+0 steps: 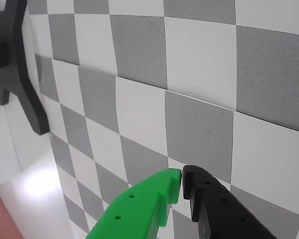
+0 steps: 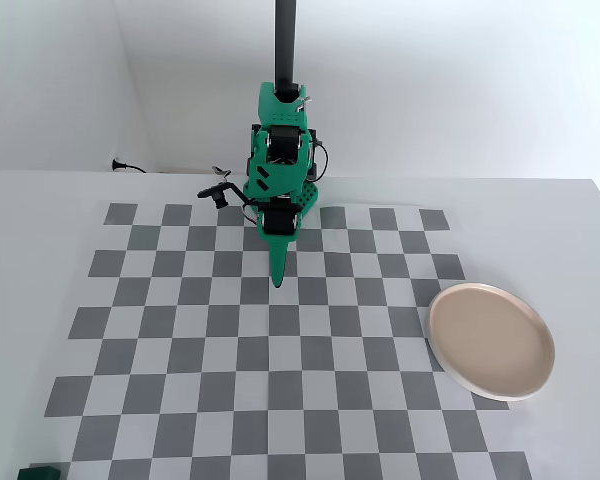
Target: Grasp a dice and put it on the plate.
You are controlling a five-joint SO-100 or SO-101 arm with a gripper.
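A white tabletop [image 2: 40, 200] was seen in the fixed view, most of it covered by a grey-and-white checkerboard mat [image 2: 280, 360]. At the far edge of the mat, a bright green robot arm [image 2: 280, 170] with black motors was folded down in front of a black upright post [image 2: 285, 40]. Its jaws [image 2: 278, 280] were pointed toward the camera, low over the mat's third row of squares.

A round, shallow, beige-pink plate [image 2: 491, 340] with a paler raised rim was set at the mat's right edge, well apart from the arm, and nothing was seen on it.

In the wrist view, the green finger [image 1: 154, 199] and the black finger [image 1: 209, 199] of the jaws [image 1: 182, 181] were pressed together at their tips, with nothing held between them, over the checkered squares.

A small dark green cube, the dice [image 2: 43, 472], was placed at the near left corner of the tabletop, just off the mat's corner and far from both jaws and plate.
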